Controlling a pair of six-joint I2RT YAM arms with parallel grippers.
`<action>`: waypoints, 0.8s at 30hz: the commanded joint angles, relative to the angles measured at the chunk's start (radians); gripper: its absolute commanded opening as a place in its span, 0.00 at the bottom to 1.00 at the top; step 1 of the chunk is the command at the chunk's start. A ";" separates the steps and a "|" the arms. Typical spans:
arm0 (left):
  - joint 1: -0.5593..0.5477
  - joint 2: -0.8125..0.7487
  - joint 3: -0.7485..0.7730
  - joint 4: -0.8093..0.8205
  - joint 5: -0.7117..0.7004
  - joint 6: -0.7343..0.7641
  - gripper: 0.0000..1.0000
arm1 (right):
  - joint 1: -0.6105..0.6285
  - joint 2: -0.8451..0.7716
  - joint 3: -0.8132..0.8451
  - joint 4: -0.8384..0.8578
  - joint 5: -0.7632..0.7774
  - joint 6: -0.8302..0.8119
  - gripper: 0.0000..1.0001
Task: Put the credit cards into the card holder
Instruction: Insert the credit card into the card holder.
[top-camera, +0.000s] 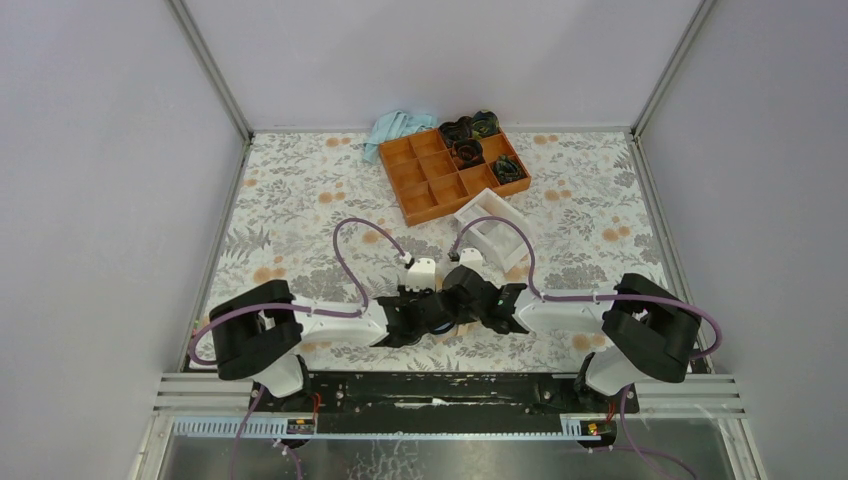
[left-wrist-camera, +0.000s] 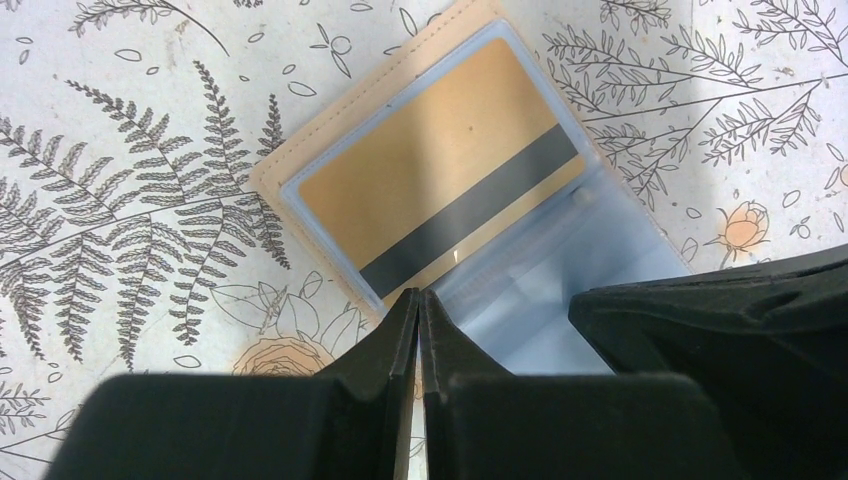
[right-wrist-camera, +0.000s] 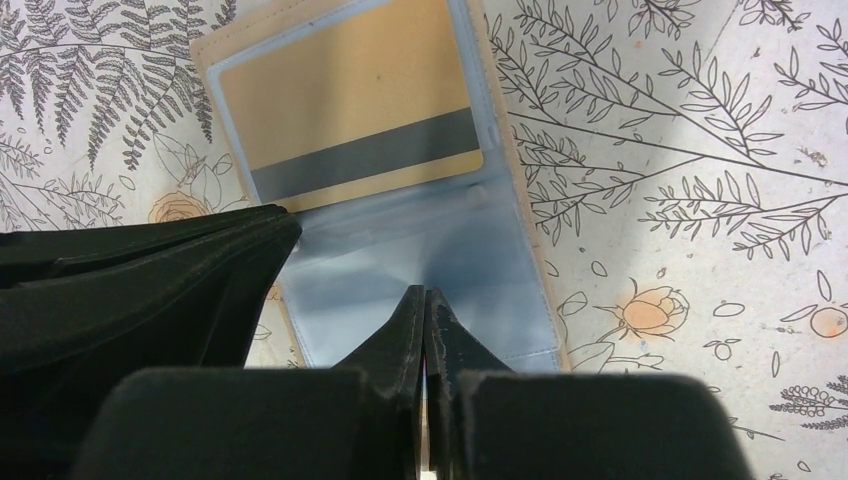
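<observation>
The tan card holder (left-wrist-camera: 272, 172) lies open and flat on the floral table; it also shows in the right wrist view (right-wrist-camera: 522, 200). One clear sleeve holds a gold card (left-wrist-camera: 430, 150) with a dark stripe, also seen in the right wrist view (right-wrist-camera: 350, 90). The other half (right-wrist-camera: 400, 250) looks light blue; I cannot tell card from sleeve. My left gripper (left-wrist-camera: 420, 293) is shut, tips at the holder's near edge. My right gripper (right-wrist-camera: 425, 290) is shut, tips over the light blue half. In the top view both grippers (top-camera: 460, 300) meet and hide the holder.
An orange compartment tray (top-camera: 430, 178) with dark items in its far cells stands at the back. A white rack (top-camera: 490, 225) sits just in front of it. A light blue cloth (top-camera: 395, 128) lies behind the tray. The right arm's black body (left-wrist-camera: 720, 330) crowds the left wrist view.
</observation>
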 joint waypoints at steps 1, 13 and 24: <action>-0.001 -0.016 0.076 0.067 -0.082 0.017 0.08 | 0.036 0.021 -0.024 -0.080 0.008 0.003 0.00; -0.002 -0.169 0.045 0.078 -0.134 0.005 0.11 | 0.038 -0.002 0.002 -0.116 0.034 -0.017 0.00; 0.046 -0.121 0.034 0.190 -0.247 0.131 0.26 | 0.038 -0.117 0.061 -0.177 0.106 -0.064 0.33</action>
